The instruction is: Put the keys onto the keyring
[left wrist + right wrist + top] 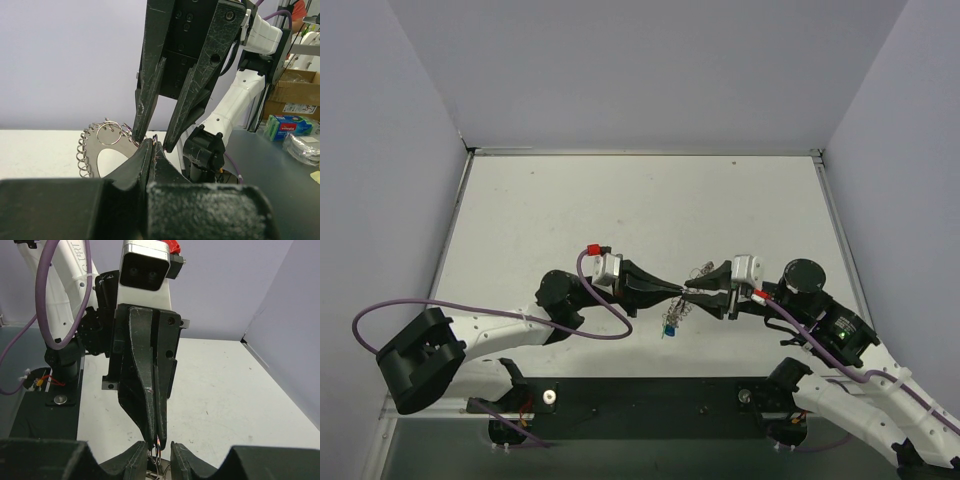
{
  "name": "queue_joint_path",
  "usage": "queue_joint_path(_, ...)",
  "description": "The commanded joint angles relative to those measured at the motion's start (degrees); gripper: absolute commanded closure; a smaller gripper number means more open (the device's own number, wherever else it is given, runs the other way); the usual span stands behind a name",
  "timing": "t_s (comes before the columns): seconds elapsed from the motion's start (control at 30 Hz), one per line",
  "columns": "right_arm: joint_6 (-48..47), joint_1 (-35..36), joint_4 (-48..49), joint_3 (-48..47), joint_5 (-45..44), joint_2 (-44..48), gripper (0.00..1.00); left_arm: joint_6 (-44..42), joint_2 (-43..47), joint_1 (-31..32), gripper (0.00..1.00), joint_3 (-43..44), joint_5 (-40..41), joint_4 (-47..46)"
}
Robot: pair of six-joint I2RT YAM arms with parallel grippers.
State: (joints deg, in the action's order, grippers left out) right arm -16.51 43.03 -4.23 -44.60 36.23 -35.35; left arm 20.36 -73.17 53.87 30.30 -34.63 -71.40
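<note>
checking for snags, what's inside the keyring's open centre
Only white table shows through the keyring centre. The left gripper covers its right side, so that part cannot be seen.

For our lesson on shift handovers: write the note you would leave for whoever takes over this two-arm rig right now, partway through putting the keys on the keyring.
Left gripper: shut, pinching the rim of the keyring.
Right gripper: jaws apart, tip to tip with the left, straddling its fingertips.
Keys: a small bunch, a blue head showing, dangles just below where the grippers meet. It is too small to tell whether any key is threaded.
Done: ring gripped, both arms meeting at mid-table.
Left: check each key against the ring and thread any that is loose.
</note>
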Motion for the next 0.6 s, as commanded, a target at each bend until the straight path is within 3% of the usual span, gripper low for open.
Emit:
queue_joint_path(0.0, 0.0, -0.5, 1.7, 0.2, 1.7, -0.1, 0.75, 0.0, 2.2, -0.4, 1.0, 2.4, 0.0, -19.9)
queue_joint_path(0.3, -0.3, -0.8, 1.1, 0.2, 2.3, -0.5, 0.81, 0.4, 2.8, -0.5, 1.0, 2.3, 0.0, -20.5)
queue_joint_path(0.47, -0.4, -1.0, 0.9, 0.0, 3.2, -0.9, 0.98, 0.7, 2.6, -0.4, 1.0, 2.4, -0.2, -21.0)
queue_joint_path(0.57, -0.5, -1.2, 0.6, -0.1, 3.6, -1.1, 1.0, 0.8, 2.8, -0.6, 1.0, 2.3, -0.3, -21.0)
